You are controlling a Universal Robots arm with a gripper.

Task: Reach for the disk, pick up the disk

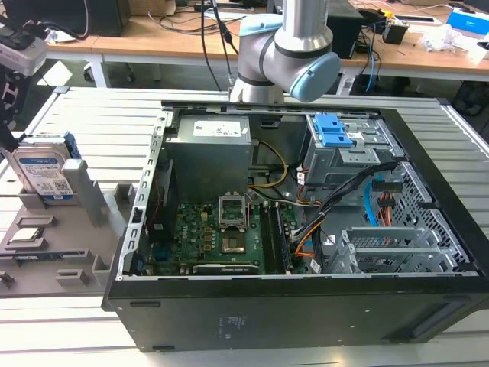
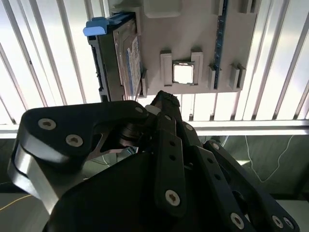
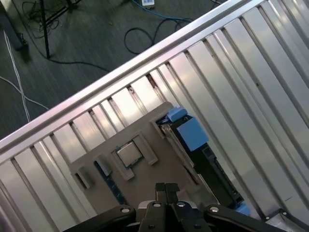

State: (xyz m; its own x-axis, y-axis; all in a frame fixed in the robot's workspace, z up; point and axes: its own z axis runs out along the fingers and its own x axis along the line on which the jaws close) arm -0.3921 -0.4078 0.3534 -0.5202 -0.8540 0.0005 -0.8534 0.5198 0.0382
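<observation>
i am only at the reaching stage: the disk (image 1: 44, 172) is standing on edge in its slot of the grey holder (image 1: 88, 252) on the slatted surface (image 1: 92, 107), at the exterior view's left beside the open computer case (image 1: 306, 306), not yet grasped or lifted. in the first wrist view my end effector (image 3: 166, 187) is hovering over the holder, near the disk without touching it, clenched and gripping nothing.

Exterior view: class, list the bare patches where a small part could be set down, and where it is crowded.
Free: the slatted table in front of the grey holder tray; the slats behind the upright disk; the strip past the computer case at the exterior view's right. Crowded: the tray itself and the case's inside, full of motherboard and cables.
</observation>
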